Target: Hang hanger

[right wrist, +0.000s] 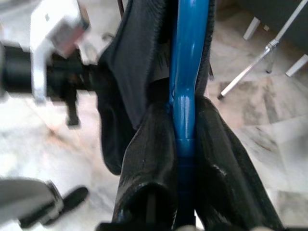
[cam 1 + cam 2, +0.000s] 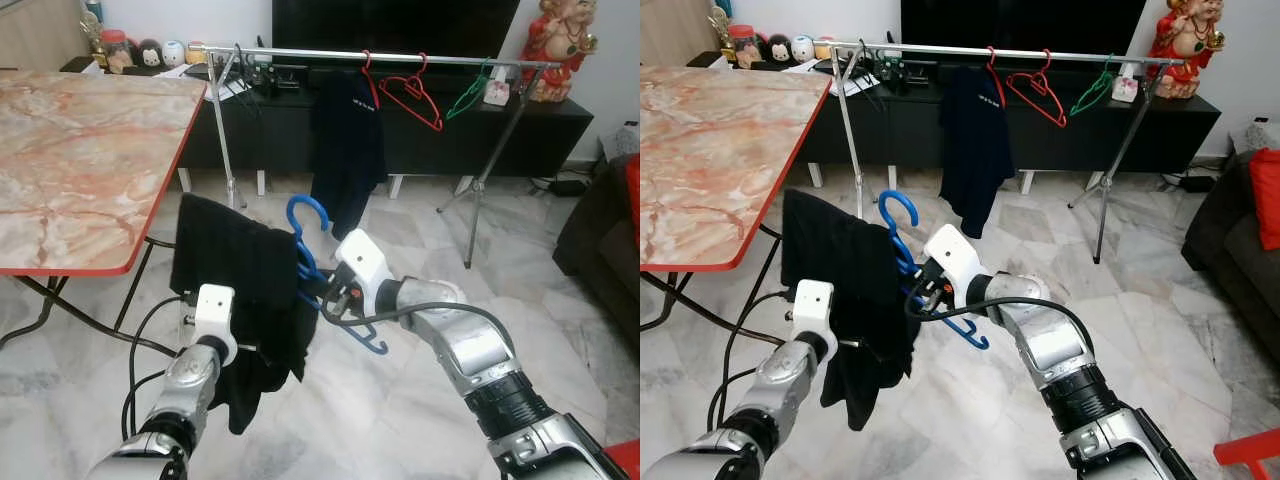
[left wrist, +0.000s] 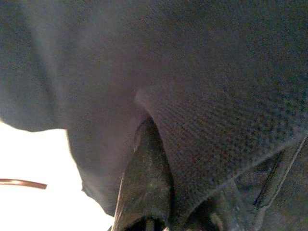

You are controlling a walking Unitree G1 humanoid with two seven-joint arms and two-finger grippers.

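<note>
Blue hanger with dark garment held between both grippers, well short of the rail.

I have the right gripper (image 1: 185, 144) clamped on the side arm of the blue hanger (image 2: 305, 240), fingers (image 1: 144, 163) pressed against both sides of it; the hook points up at 12 o'clock. The left gripper (image 3: 159, 192) is buried in the black garment (image 2: 235, 290) at 9 o'clock of the hanger, and it appears pinched on the cloth. The clothes rail (image 2: 400, 58) stands well apart, at 12 o'clock, with a red hanger (image 2: 412, 98), a green hanger (image 2: 468, 95) and a dark shirt (image 2: 347, 140) already on it. Risks as I judge them: the smooth plastic arm may twist in the grip, so the hook meets the rail askew; the loosely draped cloth may slide off the hanger during the lift; the garment may snag on the table (image 2: 90, 150) edge at 10 o'clock.
</note>
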